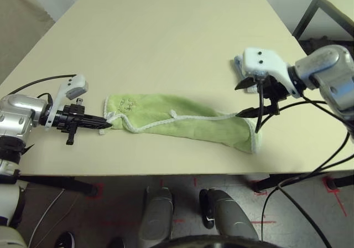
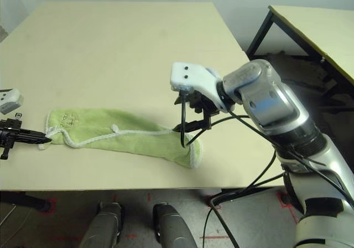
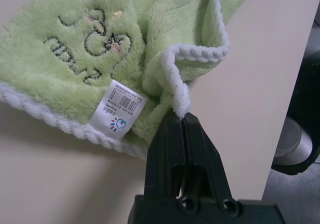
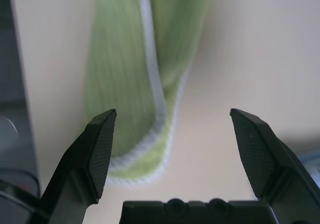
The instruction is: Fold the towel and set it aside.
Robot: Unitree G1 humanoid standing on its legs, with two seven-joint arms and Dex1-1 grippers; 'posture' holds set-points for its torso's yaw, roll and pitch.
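The light green towel (image 1: 182, 123) lies in a long narrow strip near the table's front edge, its white edging (image 1: 149, 125) running along it. My left gripper (image 1: 106, 124) is shut on the white edging at the towel's left end, next to the small white tag (image 3: 120, 109) and the dark doodle (image 3: 90, 39). My right gripper (image 1: 245, 99) hovers open well above the towel's right end (image 4: 125, 84), with nothing between its fingers (image 4: 102, 149).
A small light blue cloth (image 1: 238, 66) lies on the table (image 1: 166, 37) just behind the right gripper. The table's front edge runs close below the towel. A second table (image 2: 315, 26) stands off to the right. Black cables hang from the right arm.
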